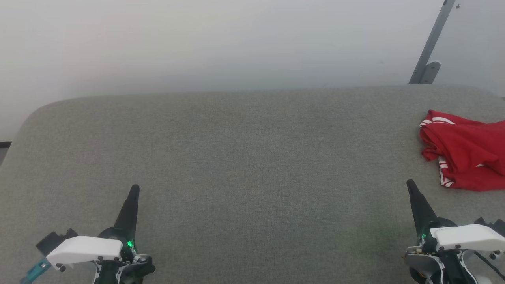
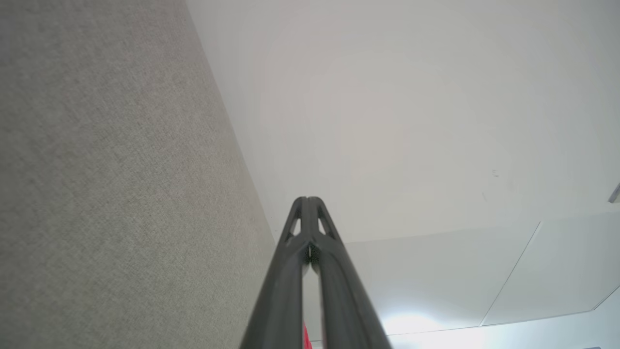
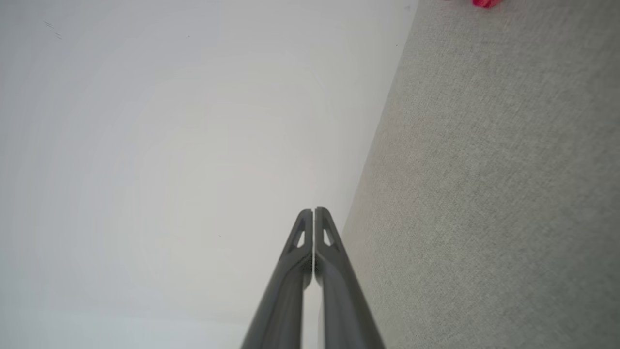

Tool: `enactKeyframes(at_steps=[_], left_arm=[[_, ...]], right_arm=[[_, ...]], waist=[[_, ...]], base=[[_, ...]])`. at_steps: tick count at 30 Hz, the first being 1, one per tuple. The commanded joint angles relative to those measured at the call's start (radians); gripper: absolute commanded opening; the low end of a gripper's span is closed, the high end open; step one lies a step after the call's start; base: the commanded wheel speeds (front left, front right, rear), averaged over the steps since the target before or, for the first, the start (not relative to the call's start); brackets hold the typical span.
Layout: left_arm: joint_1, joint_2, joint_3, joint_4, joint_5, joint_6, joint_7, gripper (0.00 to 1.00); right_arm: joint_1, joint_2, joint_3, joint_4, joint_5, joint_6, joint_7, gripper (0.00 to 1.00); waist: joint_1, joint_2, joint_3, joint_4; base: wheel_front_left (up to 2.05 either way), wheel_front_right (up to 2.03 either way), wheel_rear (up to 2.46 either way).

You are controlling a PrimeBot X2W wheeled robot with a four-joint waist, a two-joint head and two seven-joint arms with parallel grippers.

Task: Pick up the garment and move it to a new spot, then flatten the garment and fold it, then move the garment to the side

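– Jaws, quick: left gripper [image 1: 135, 189] is pressed closed, both dark fingers drawn to one point, nothing between them. Right gripper [image 1: 410, 184] is the same, tips meeting, holding nothing.
– Do the wrist views agree?
– Yes. Left wrist view has the two fingers touching at the tip, with only a thin slit lower down. Right wrist view likewise, a hairline seam between them.
– Where do they sit?
– Head view: left one at lower left, right one at lower right. Both point up the picture over the grey fabric tabletop [image 1: 236, 157], well apart from each other.
– Garment?
– Red garment [image 1: 467, 152], bunched in a crumpled heap at the tabletop's far right, partly cut off by the picture's right edge. White trim bands with red stripes show at its upper left corner and along its lower left edge. Chest print can't be made out.
– Contact with either gripper?
– None. Right gripper's tip is near the heap's lower left, apart from it. Left gripper is well apart, across the tabletop.
– Anything else?
– Grey metal strut [image 1: 432, 43] with a rounded bracket at its foot, beyond the tabletop's back edge at upper right, against a pale background. Right wrist view catches a scrap of red at its top edge, on the fabric.
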Motion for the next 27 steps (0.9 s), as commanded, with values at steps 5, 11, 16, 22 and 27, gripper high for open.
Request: enactKeyframes(at_steps=[5,11,16,22,27], left_arm=[[-0.020,-0.008,0.007,0.003,-0.036,-0.003,0.014,0.00],[-0.027,-0.016,0.010,0.006,-0.070,-0.003,0.025,0.00],[-0.031,-0.023,0.012,0.009,-0.095,-0.003,0.035,0.00],[-0.033,-0.027,0.013,0.010,-0.108,-0.003,0.039,0.00],[-0.033,-0.027,0.013,0.010,-0.108,-0.003,0.039,0.00]], right_arm=[[-0.018,0.004,-0.002,-0.011,0.046,0.000,0.013,0.00],[-0.019,0.005,-0.003,-0.013,0.088,0.000,0.025,0.00],[-0.020,0.006,-0.003,-0.014,0.120,0.000,0.033,0.00],[-0.021,0.006,-0.003,-0.014,0.137,0.000,0.038,0.00],[-0.021,0.006,-0.003,-0.014,0.137,0.000,0.037,0.00]], waist=[[0.0000,-0.0001,0.000,-0.001],[0.0000,-0.0001,0.001,-0.003],[0.0000,-0.0001,0.001,-0.004],[0.0000,-0.0001,0.002,-0.005],[0.0000,-0.0001,0.002,-0.005]], base=[[0.00,0.00,0.00],[0.00,0.00,0.00],[0.00,0.00,0.00],[0.00,0.00,0.00],[0.00,0.00,0.00]])
